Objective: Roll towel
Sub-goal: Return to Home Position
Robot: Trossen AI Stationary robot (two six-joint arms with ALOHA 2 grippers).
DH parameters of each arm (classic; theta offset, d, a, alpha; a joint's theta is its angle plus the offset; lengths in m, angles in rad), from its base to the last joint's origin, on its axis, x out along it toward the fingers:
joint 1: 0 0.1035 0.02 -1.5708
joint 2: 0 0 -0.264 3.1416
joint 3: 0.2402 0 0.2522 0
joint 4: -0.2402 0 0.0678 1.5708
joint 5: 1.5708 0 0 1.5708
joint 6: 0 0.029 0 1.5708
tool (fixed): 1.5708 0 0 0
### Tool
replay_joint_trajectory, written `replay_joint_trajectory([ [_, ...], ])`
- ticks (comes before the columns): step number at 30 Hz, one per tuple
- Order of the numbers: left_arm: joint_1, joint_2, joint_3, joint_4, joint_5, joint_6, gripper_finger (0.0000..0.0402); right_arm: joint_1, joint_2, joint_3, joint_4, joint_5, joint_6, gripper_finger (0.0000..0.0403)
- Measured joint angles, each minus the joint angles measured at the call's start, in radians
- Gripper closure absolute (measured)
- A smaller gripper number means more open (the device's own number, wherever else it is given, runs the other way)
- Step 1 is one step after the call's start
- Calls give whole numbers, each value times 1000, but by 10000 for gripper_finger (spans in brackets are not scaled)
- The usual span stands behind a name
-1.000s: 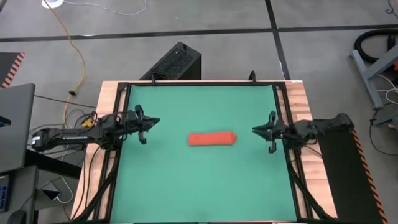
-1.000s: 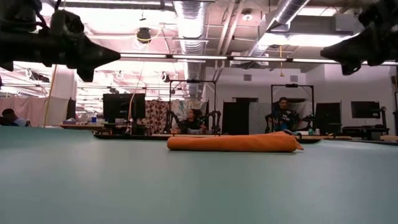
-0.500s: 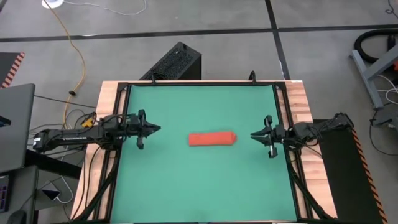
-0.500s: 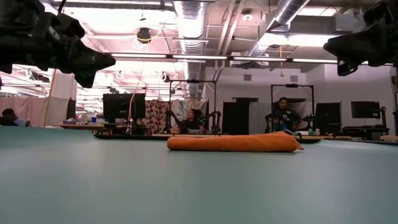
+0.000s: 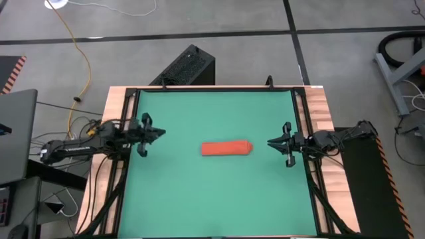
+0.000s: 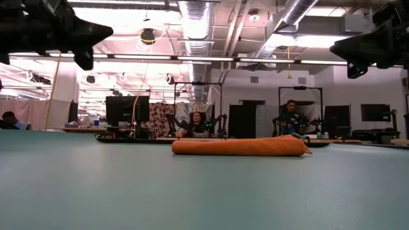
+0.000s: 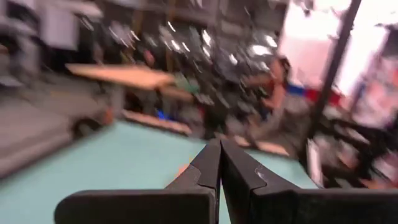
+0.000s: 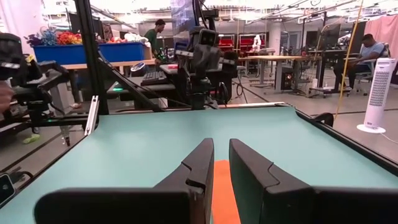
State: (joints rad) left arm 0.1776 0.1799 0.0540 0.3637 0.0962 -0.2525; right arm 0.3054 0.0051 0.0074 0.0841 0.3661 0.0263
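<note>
Rolled towel [image 5: 226,148] lies mid green mat [image 5: 212,199]; left hand [image 5: 161,131] clenched empty, right hand [image 5: 270,141] slightly parted, both well clear

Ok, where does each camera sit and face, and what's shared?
High: overhead, straight down on the green mat; both arms, left claw and right claw flanking the towel.
Low: table height, level across the mat; claws up top.
Left wrist: forward past its own shut fingers.
Right wrist: past its own fingers at the towel.
Shared: high, low, right wrist show the towel.
</note>
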Motion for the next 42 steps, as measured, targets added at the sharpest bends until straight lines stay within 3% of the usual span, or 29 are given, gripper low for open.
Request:
replay_joint_trajectory([
  [4,0,-163,0,-82,-167,93,401,0,0,0,0,0,0,328],
  [7,-3,-178,-6,-140,-235,136,401,0,0,0,0,-1,0,328],
  [18,-21,-176,-44,-241,-136,140,401,0,9,0,0,-1,0,328],
  [27,-20,-175,-44,-339,-135,43,401,0,10,-1,0,-1,0,328],
  [42,-20,-173,-45,-332,-129,25,401,0,10,-1,-1,-1,0,328],
])
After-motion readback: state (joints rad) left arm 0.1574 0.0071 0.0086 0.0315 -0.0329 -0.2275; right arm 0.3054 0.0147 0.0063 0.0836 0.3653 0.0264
